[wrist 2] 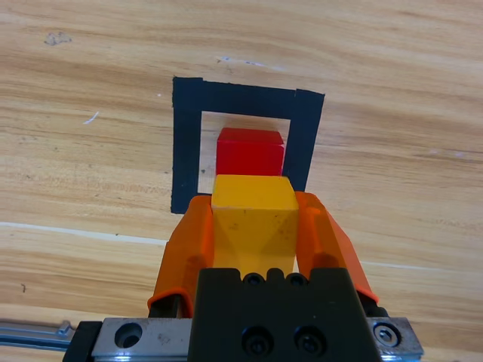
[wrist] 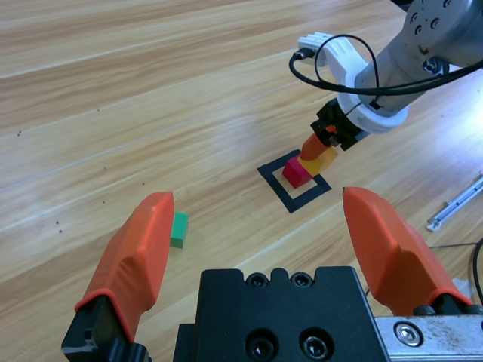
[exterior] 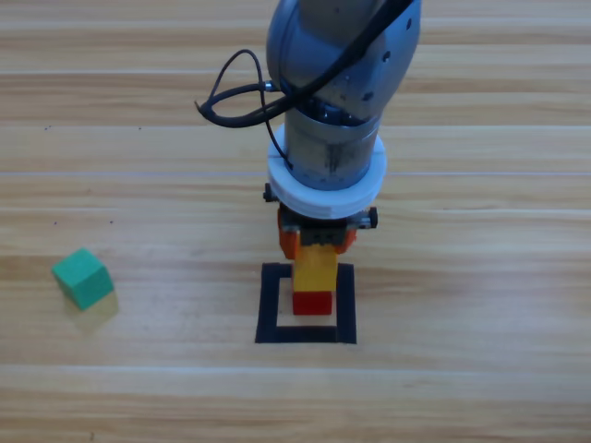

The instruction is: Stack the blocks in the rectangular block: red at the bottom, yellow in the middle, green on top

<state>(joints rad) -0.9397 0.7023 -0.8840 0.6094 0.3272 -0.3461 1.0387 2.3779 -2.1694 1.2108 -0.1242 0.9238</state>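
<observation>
Yellow (wrist 2: pixel 253 219) sits nearest the lens in the right wrist view, clamped between the two orange jaws of the right hand (wrist 2: pixel 253 226), one jaw flat on each side face. Just beyond it is red (wrist 2: pixel 250 151), resting on the wood inside the rectangular block (wrist 2: pixel 187 143), toward its far tape edge. From above, yellow hangs over red and overlaps it, but whether the two touch yet can't be told; yellow looks a bit tilted w/ the hand.

Step in hand, by my read: placing yellow on red, i.e. the middle layer. Red's already in its spot, so approx a third done.

Green (exterior: pixel 83 278) lies well apart, out on the bench (exterior: pixel 480 388) to the left of the tape outline, untouched. Left hand (wrist: pixel 264 256) waits off to that side, jaws wide apart & holding nothing; green shows just beside its left jaw in its own view.

Next move calls for squaring yellow over red's top face, settling it flat, then opening the jaws straight out w/o dragging it. Risk: red sits off-centre in the outline, so a sideways nudge could push it onto the tape. After that, green needs fetching, prob by the left hand as it's nearer
</observation>
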